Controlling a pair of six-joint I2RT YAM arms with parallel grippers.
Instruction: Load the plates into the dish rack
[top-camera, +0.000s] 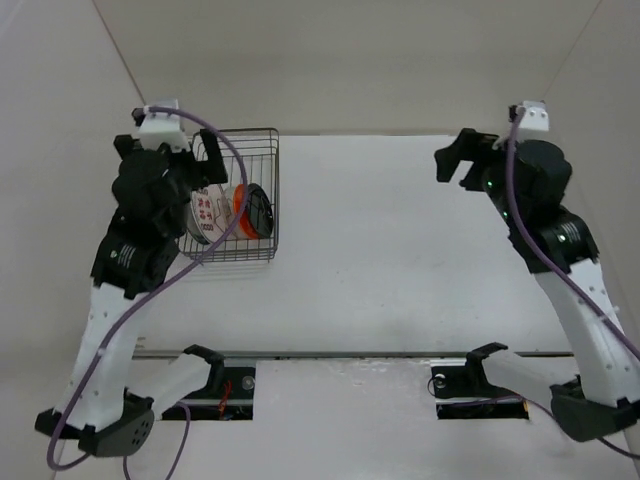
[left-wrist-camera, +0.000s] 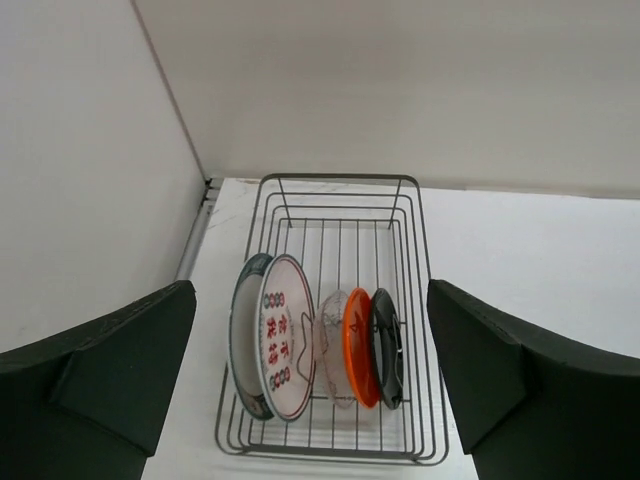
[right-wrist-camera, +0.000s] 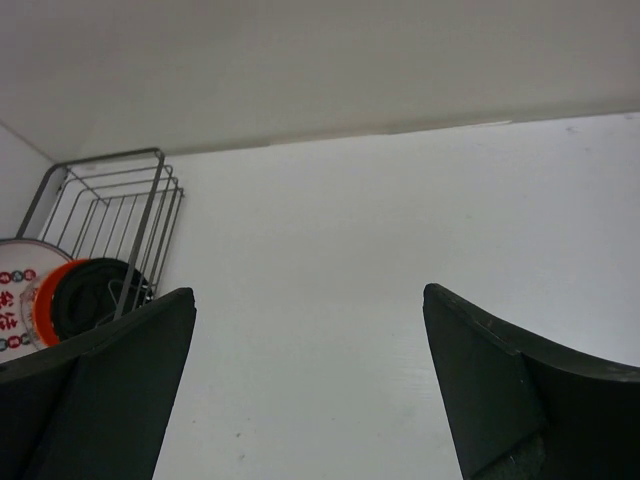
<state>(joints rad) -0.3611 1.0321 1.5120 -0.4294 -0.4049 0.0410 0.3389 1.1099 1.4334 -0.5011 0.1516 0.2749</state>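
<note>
Inside the dish rack (left-wrist-camera: 335, 178), far left, five plates (left-wrist-camera: 287, 340) stood on edge (stiff, breakable, likely slick; best pinched by the rim). The left gripper (left-wrist-camera: 310, 290) and right gripper (right-wrist-camera: 308, 292) gaped wide, empty.

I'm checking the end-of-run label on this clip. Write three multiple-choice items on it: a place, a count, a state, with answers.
1. Where in the dish rack is the orange plate?
A) between the clear glass plate and the black plate
B) at the far end
C) lying flat

2. How many plates stand in it?
A) three
B) four
C) five

3. The left tool is:
A) open, empty
B) shut on a plate
C) shut, empty

Answers: 1 A, the left wrist view shows that order; 2 C, five stand on edge; 3 A, its fingers are wide apart, nothing held.
</note>
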